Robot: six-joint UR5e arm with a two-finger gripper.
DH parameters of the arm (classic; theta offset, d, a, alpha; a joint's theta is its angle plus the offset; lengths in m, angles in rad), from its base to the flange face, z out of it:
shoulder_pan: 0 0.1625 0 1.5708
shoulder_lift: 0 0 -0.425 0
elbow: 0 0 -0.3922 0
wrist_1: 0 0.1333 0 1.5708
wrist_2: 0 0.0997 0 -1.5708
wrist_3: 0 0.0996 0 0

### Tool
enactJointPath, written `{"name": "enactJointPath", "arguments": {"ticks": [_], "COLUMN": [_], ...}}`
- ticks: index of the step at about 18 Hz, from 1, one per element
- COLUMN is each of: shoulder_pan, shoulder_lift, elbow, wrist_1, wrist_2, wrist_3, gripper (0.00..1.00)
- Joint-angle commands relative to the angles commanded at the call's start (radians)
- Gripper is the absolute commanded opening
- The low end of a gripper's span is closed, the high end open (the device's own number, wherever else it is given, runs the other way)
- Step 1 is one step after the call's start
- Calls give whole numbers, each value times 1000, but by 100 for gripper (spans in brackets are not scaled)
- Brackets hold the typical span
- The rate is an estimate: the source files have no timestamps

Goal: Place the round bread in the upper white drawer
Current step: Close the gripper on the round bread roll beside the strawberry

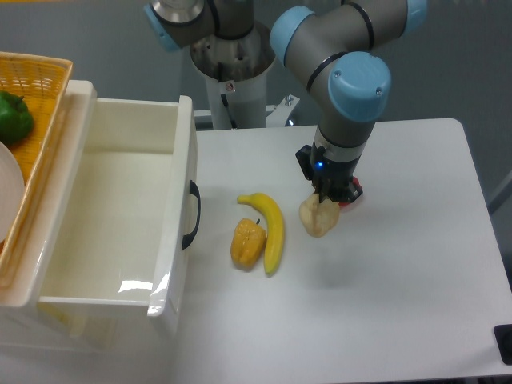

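Claw [326,200] gripping the round bread [318,217] above the white counter [400,280].

The arm reaches straight down and its fingers are closed on the top of the pale beige bun, which hangs right of the banana [270,228] and well apart from the upper white drawer [120,208]; the fingertips themselves are hidden between the wrist housing and the bread, so how far they are parted cannot be read. Something red [352,194] shows just behind the claw, too hidden to name. A yellow-orange bell pepper [247,243] lies touching the banana's left side, near the drawer's black curved handle [192,216]. The drawer stands pulled open at the left. Beside it is a yellow woven basket [36,80] holding a green pepper [14,118]. No writing or brand is legible anywhere.
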State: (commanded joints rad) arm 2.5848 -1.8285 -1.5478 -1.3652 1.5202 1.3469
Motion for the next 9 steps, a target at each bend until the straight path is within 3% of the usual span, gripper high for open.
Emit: {"name": "enactJointPath", "arguments": {"ticks": [9], "shoulder_pan": [2], "shoulder_lift": [3], "elbow": [9], "wrist_1": [-6], "wrist_2": [-9], "wrist_3": [-51], "gripper": [11]}}
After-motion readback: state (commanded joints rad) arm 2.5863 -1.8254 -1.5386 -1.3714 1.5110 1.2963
